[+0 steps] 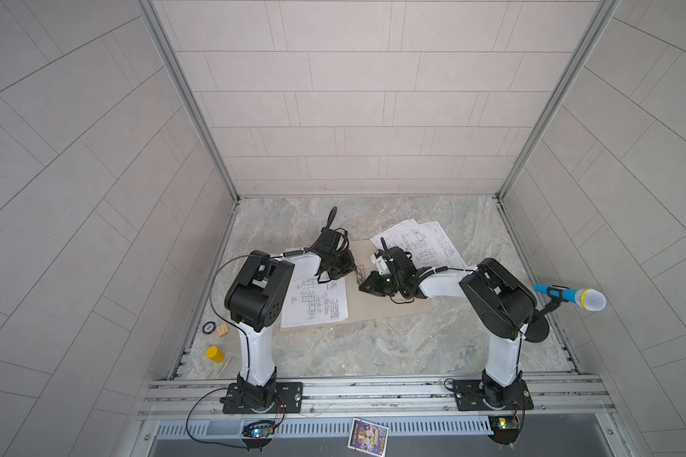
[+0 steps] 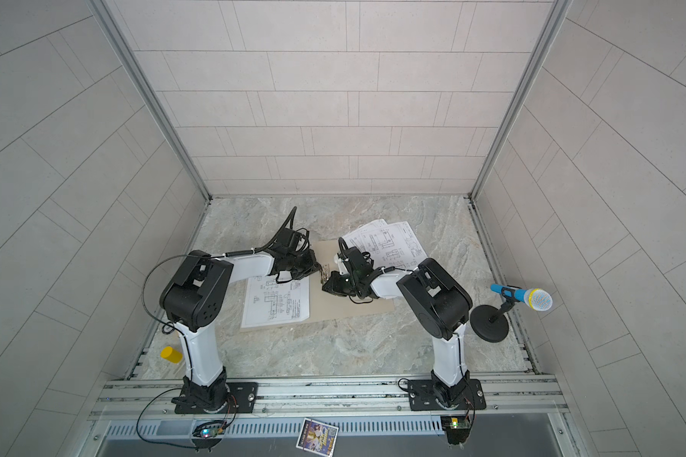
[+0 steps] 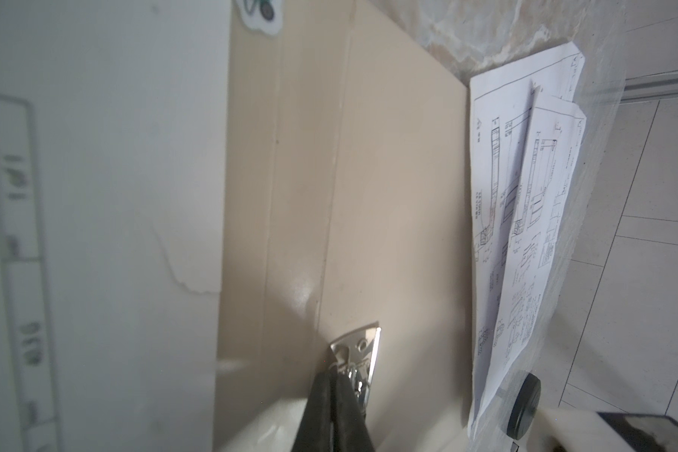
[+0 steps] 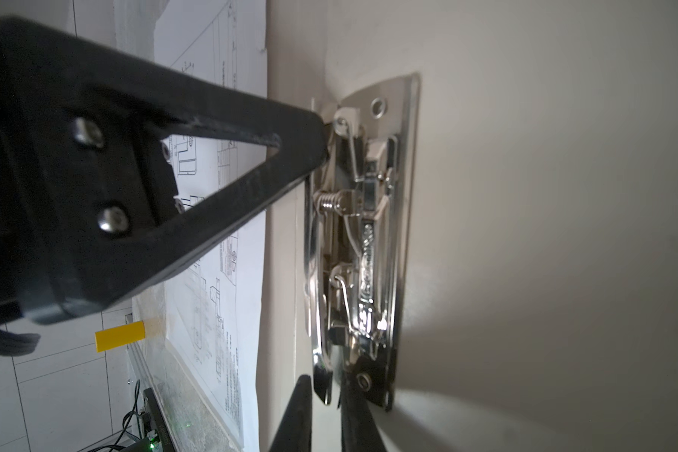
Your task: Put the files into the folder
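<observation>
— Two grippers: where?
— Both at the open folder's [image 1: 373,306] metal clip [image 4: 368,242]. Your left gripper [image 3: 331,375] is pinched shut, tips touching one end; your right gripper [image 4: 324,386] sits narrow astride the other (gripping or not, I cannot tell).
— The files [image 1: 424,243]?
— Most overlap at the folder's far right edge; one sheet [image 1: 317,302] lies on its left flap.

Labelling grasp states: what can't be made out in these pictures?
- Right claw: whether it pinches the clip; the right wrist view's edge cuts off its fingers.
- Clip's lever in both top views: too small.
- Small print on the sheets: too small in top views, blurred in the left wrist view.
</observation>
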`<state>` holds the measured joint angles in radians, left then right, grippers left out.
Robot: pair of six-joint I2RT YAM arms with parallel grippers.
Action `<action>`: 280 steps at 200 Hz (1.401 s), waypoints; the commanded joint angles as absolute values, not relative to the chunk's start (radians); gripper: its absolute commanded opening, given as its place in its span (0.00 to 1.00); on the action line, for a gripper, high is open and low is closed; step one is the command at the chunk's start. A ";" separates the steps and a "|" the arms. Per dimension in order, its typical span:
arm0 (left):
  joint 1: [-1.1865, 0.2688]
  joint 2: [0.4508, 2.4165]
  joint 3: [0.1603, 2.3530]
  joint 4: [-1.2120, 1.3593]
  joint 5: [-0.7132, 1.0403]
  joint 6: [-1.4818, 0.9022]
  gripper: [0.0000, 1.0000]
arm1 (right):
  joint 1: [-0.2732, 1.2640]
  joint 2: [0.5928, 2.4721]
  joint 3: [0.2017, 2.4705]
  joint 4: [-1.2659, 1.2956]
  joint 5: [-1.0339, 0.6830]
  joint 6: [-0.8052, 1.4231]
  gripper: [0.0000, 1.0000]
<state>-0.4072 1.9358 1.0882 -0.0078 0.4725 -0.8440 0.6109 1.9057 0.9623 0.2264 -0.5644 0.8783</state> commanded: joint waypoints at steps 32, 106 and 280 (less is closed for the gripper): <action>-0.413 1.911 1.083 -0.031 0.474 -0.824 0.03 | 0.601 1.901 0.954 0.267 -0.573 0.919 0.13; -0.412 1.910 1.080 -0.030 0.474 -0.825 0.03 | 0.601 1.922 0.963 0.261 -0.579 0.912 0.11; -0.413 1.910 1.081 -0.029 0.474 -0.826 0.03 | 0.600 1.963 0.992 0.125 -0.543 0.821 0.00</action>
